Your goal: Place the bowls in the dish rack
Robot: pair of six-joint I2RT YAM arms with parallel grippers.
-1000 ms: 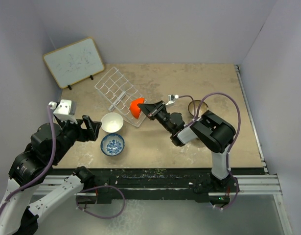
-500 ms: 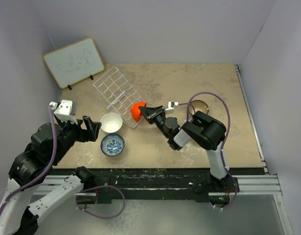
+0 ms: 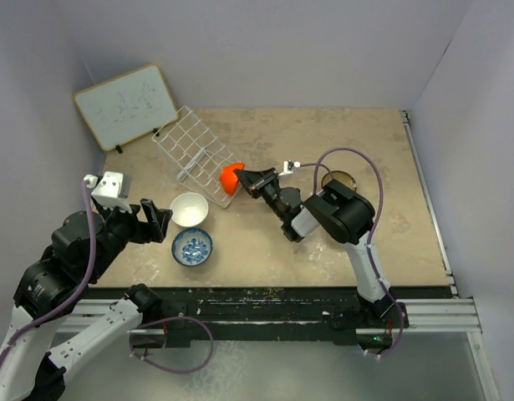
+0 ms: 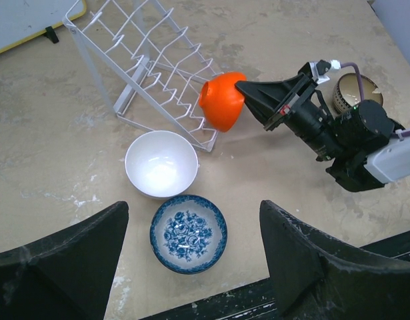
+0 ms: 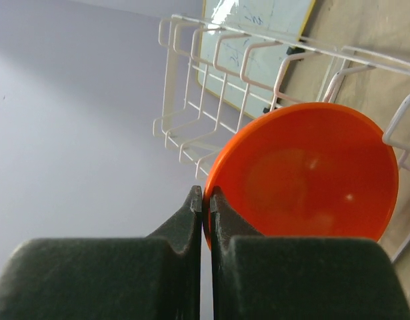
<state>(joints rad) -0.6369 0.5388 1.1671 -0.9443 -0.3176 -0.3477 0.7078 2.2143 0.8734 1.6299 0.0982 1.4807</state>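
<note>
Dish rack (image 3: 194, 154) shoved back-left since earlier, your right gripper (image 3: 246, 179) clamped on orange bowl (image 3: 230, 178) rim, left gripper (image 3: 160, 220) spread wide, four bowls counted, also white bowl (image 3: 190, 209), patterned bowl (image 3: 192, 247), brown bowl (image 3: 338, 180), whiteboard (image 3: 127, 104) writing illegible

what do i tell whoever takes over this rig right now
right pincer: shut on the rim of the orange bowl, held on edge against the near end of the dish rack, which sits tilted.
left pincer: open, empty, above the white bowl and blue patterned bowl, both upright on the table beside the rack.
brown bowl: on the table by the right arm.
black bowl: not in view.
done: no bowl seated in a slot yet.
left: seat the orange one, then load the others.
</note>
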